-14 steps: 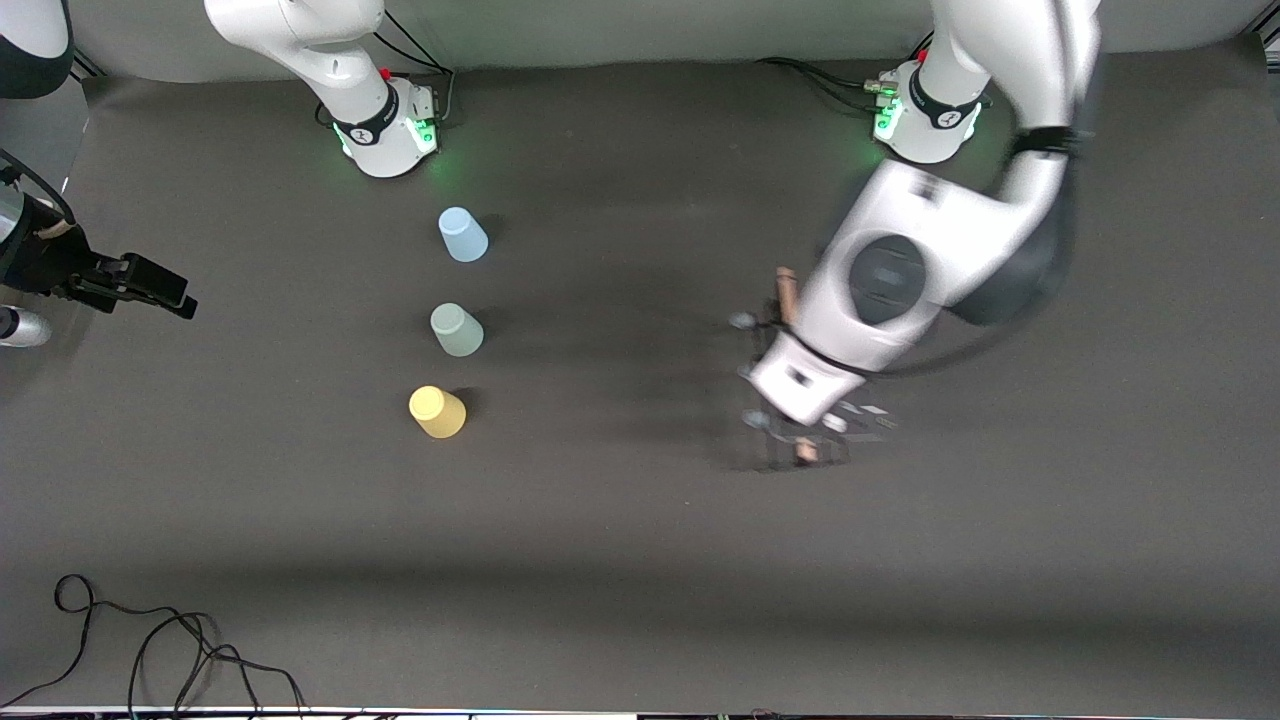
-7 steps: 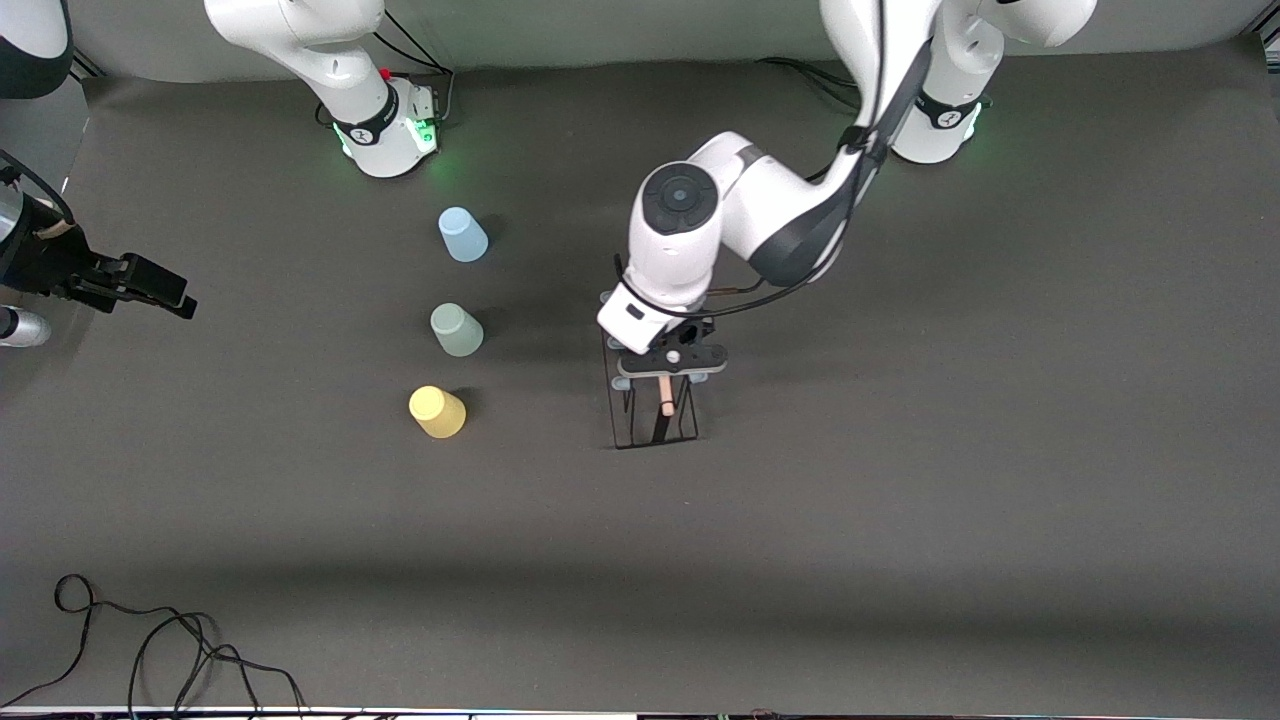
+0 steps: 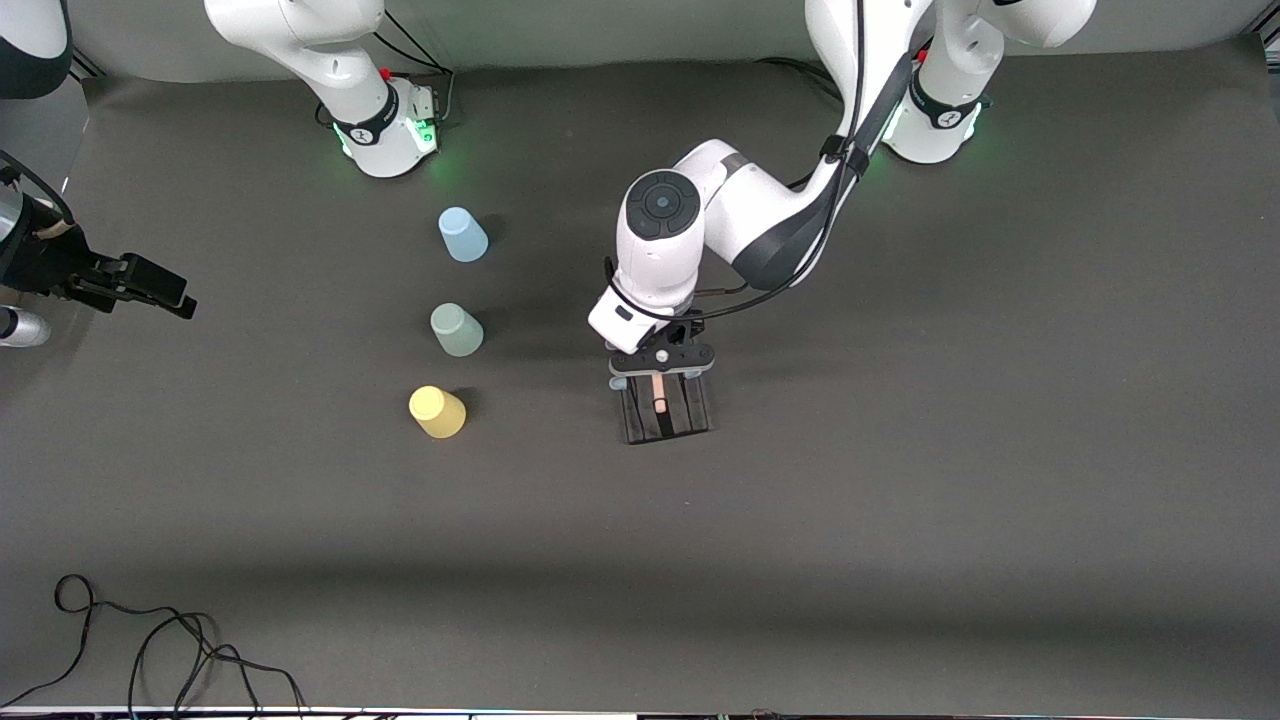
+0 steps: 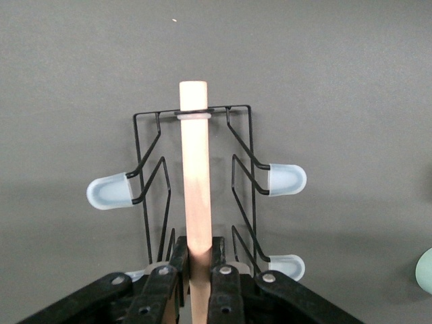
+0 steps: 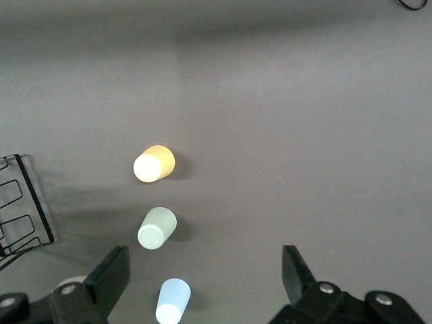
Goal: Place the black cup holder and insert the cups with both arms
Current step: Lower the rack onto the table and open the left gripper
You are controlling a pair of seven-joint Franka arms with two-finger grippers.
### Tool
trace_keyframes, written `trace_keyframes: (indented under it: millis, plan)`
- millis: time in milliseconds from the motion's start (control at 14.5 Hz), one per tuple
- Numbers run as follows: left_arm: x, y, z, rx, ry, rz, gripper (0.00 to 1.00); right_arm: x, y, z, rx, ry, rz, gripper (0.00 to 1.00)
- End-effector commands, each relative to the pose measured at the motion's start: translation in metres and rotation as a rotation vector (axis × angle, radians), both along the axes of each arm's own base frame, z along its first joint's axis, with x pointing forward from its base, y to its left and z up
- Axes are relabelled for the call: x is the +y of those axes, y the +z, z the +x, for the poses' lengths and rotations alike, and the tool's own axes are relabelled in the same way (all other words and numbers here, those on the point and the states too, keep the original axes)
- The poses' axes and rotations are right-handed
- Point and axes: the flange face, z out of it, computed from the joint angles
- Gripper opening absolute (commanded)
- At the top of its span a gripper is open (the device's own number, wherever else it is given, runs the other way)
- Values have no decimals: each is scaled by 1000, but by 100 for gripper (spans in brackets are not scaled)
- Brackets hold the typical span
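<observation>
The left gripper (image 3: 661,366) is clamped on the wooden rod handle (image 4: 195,196) of the black cup holder (image 3: 665,408), toward the left arm's end from the pale green cup (image 3: 457,330). The right gripper (image 5: 206,273), fingers apart, waits over the tabletop (image 3: 900,500) at the right arm's end.

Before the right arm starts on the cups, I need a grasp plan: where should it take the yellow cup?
Grip the yellow cup across its side wall, coming from above. It stands upside down with its closed base up, apart from the pale green cup, leaving room for open fingers.
</observation>
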Motion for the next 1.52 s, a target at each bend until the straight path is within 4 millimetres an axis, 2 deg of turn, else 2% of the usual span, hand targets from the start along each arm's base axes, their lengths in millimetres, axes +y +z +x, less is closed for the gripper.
trace_keyframes:
  millis: [0, 276, 345, 414, 621, 759, 897, 966, 1103, 1241, 1379, 1448]
  plan:
    - [-5, 10, -4, -26, -47, -1, 0, -2, 4, 1, -2, 22, -11, 100]
    - [-7, 5, -6, -23, -82, 3, 0, -3, 1, 1, 2, 19, -10, 100]
    - [-9, 2, -6, -22, -72, 3, 37, -3, 1, 1, 2, 20, -10, 100]
    - [-16, -6, -11, -30, -83, 4, 98, -3, 1, 1, 2, 20, -10, 100]
    - [-12, -2, -6, -34, -75, 3, 100, -3, 1, 1, 2, 20, -10, 100]
    - [-1, 24, 4, -51, -57, -19, 100, -3, 1, 1, 2, 20, -10, 100]
    - [23, 64, 22, -88, -19, -54, 100, -2, 1, 1, 4, 20, -10, 100]
    - [39, 87, 30, -105, -6, -64, 100, -2, 0, 0, 11, 21, -10, 100]
    - [84, 121, 48, -101, -42, -48, 100, -2, -3, -3, 42, 24, -9, 100]
    - [142, 155, 66, -78, -75, -22, 100, -2, -3, -5, 48, 24, -9, 100]
    - [198, 179, 79, -71, -106, -8, 100, 2, -12, -10, 71, 32, -7, 100]
    - [219, 182, 87, -69, -121, -2, 100, 4, -14, -10, 73, 36, -7, 100]
